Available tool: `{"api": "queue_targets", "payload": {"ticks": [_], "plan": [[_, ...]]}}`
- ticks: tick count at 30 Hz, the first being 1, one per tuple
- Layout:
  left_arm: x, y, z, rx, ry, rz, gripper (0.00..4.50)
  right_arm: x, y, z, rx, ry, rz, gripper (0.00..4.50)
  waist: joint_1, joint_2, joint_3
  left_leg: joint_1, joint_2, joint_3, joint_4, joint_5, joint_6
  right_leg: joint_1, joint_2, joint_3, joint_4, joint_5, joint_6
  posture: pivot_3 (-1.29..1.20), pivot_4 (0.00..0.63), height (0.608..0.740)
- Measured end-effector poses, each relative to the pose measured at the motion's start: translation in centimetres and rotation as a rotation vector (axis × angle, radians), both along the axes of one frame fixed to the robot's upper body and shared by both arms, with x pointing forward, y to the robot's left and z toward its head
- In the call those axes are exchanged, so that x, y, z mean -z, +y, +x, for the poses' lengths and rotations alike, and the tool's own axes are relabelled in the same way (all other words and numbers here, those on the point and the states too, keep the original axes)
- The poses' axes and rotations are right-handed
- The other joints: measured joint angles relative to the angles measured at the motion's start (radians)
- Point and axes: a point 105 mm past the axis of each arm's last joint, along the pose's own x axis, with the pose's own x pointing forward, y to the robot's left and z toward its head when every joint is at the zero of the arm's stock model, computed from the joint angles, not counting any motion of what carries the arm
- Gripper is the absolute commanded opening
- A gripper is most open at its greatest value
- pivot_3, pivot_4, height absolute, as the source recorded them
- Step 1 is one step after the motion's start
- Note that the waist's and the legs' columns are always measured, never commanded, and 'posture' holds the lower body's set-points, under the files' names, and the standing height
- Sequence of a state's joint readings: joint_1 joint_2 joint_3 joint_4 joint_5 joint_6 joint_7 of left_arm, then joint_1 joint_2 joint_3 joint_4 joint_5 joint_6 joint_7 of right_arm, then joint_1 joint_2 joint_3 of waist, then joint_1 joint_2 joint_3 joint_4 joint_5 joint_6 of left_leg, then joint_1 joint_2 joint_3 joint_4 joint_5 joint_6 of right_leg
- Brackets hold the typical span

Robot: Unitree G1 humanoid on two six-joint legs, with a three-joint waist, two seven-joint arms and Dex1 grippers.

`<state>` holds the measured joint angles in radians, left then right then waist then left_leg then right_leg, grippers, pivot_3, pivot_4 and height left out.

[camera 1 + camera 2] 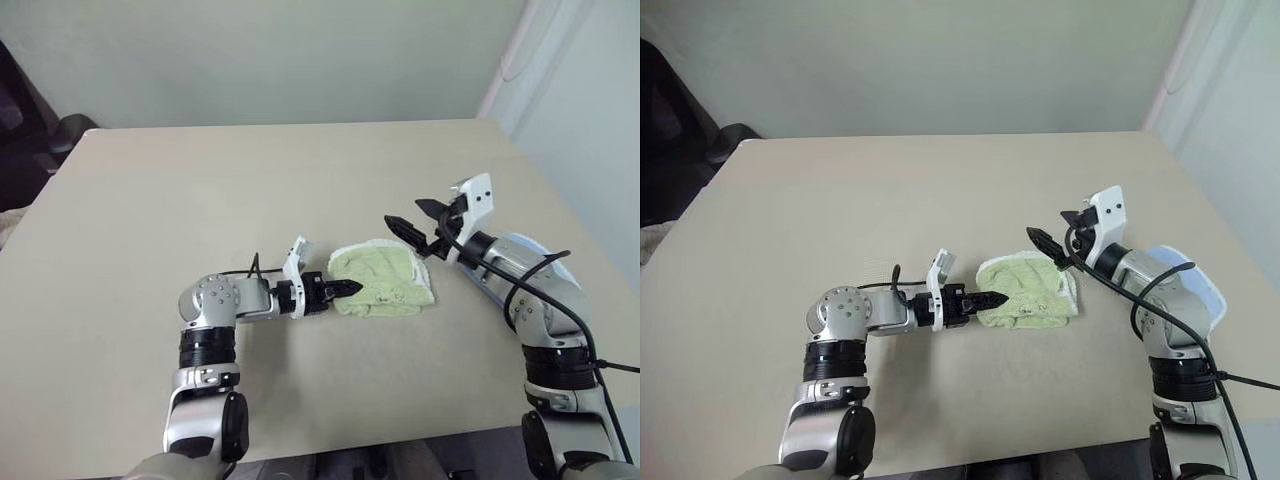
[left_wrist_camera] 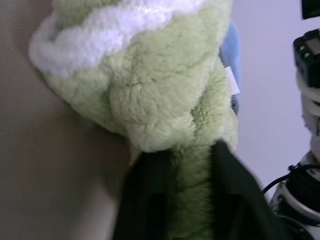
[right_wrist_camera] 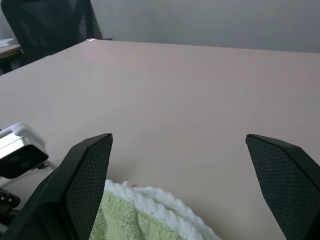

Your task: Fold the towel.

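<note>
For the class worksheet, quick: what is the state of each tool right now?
Left tool: shut on the bunched light lime-green terry cloth towel.
Right tool: open, holding nothing, raised beside the towel.

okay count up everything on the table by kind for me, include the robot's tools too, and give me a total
Green towel, bunched: 1
Light blue cloth, showing behind the towel: 1
Robot tools: 2, the left tool shut on the towel, the right tool open above it
Total: 4
</note>
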<state>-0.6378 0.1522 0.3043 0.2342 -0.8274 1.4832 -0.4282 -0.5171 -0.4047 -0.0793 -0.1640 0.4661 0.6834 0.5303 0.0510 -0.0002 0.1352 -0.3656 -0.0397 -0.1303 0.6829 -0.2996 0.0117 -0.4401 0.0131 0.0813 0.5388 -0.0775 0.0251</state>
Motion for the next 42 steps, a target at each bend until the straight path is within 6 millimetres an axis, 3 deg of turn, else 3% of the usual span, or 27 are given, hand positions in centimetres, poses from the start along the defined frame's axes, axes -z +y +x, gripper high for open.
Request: {"api": "queue_targets", "payload": {"ticks": [12, 16, 20, 25, 30, 34, 38, 42], "plan": [[-1.8, 2.4, 1.4, -0.131, -0.034, -0.087, 0.02, 0.0, 0.1, 0.0, 0.001, 0.001, 0.002, 4.5, -0.027, 0.0, 0.0, 0.001, 0.001, 0.0, 0.0, 0.001, -0.001, 0.0, 0.001, 0.0, 0.001, 0.0, 0.0, 0.0, 0.15, 0.74], [-2.8, 4.0, 1.8, -0.195, -0.067, -0.116, 0.02, 0.0, 0.1, 0.0, 0.002, 0.0, 0.002, 4.5, -0.033, 0.0, 0.0, 0.001, 0.001, 0.0, -0.001, 0.001, -0.001, 0.0, 0.001, 0.0, 0.001, 0.001, -0.001, 0.0, 0.15, 0.74], [-4.4, 8.3, 2.9, -0.357, -0.129, -0.105, 0.02, 0.0, 0.0, 0.0, 0.003, 0.0, -0.001, 4.5, -0.036, -0.001, 0.001, 0.002, 0.002, 0.0, -0.001, 0.001, -0.002, -0.001, 0.002, 0.0, 0.001, 0.001, -0.002, 0.0, 0.15, 0.74], [-8.1, 15.1, 3.6, -0.622, -0.275, -0.065, 0.02, 0.0, 0.0, 0.0, 0.004, -0.002, -0.003, 4.5, -0.036, -0.003, 0.002, 0.002, 0.001, 0.0, -0.001, 0.001, -0.003, -0.001, 0.002, 0.0, 0.001, 0.002, -0.003, 0.0, 0.15, 0.74], [-11.0, 20.6, 2.4, -0.844, -0.406, -0.05, 0.02, 0.4, 0.0, 0.3, -0.006, 0.013, 0.001, 4.5, -0.035, -0.003, 0.002, 0.001, 0.001, 0.0, -0.001, 0.001, -0.003, -0.002, 0.002, 0.0, 0.0, 0.003, -0.005, 0.0, 0.15, 0.74], [-11.8, 24.8, 1.1, -1.011, -0.465, -0.004, 0.02, 0.1, 0.7, 0.8, -0.039, 0.011, 0.005, 4.5, -0.033, -0.004, 0.002, 0.0, 0.001, -0.001, -0.002, 0.001, -0.003, -0.004, 0.003, 0.0, 0.001, 0.004, -0.006, 0.0, 0.15, 0.74], [-13.0, 30.2, -1.2, -1.22, -0.538, 0.037, 0.02, -0.2, 1.3, 1.0, -0.071, 0.002, 0.005, 4.5, -0.036, -0.005, 0.001, 0.0, 0.002, -0.001, -0.002, 0.0, -0.005, -0.005, 0.004, 0.0, 0.001, 0.004, -0.006, 0.0, 0.15, 0.74], [-13.7, 33.1, -1.8, -1.321, -0.572, 0.058, 0.02, 0.2, 2.0, 1.3, -0.101, 0.015, -0.006, 4.5, -0.029, -0.006, 0.002, -0.001, 0.001, -0.002, -0.002, 0.0, -0.008, -0.007, 0.003, 0.0, 0.002, 0.005, -0.008, 0.0, 0.15, 0.74]]}}
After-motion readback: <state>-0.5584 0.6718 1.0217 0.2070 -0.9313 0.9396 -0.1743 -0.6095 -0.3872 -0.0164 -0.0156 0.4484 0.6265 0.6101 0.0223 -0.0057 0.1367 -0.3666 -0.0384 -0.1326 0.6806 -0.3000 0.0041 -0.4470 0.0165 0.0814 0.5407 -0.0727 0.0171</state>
